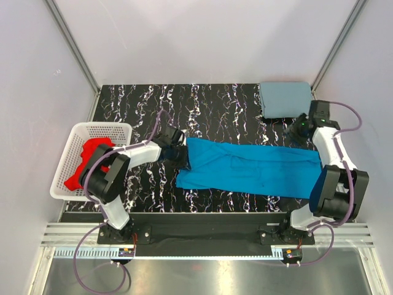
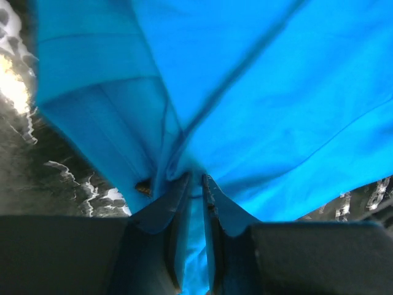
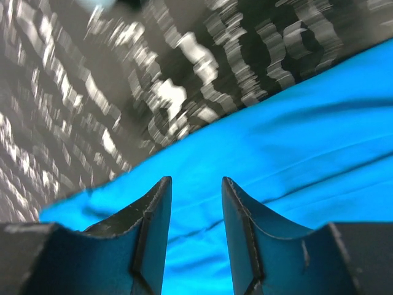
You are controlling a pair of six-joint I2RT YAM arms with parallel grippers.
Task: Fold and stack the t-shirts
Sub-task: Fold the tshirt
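A bright blue t-shirt (image 1: 252,169) lies folded into a long strip across the middle of the black marbled table (image 1: 215,110). My left gripper (image 1: 179,155) sits low at the strip's left end. In the left wrist view its jaws (image 2: 196,177) stand a narrow gap apart, with bunched blue cloth (image 2: 276,92) at the tips. My right gripper (image 1: 296,133) is over the strip's far right end. Its jaws (image 3: 196,179) stand open above the blue cloth (image 3: 295,153), holding nothing. A dusty grey-blue t-shirt (image 1: 284,99) lies folded at the back right corner. A red t-shirt lies crumpled in the basket.
The white lattice basket (image 1: 104,127) stands at the table's left edge, beside the left arm. White walls and metal posts close in the back and sides. Bare table shows behind the blue strip and along its front edge.
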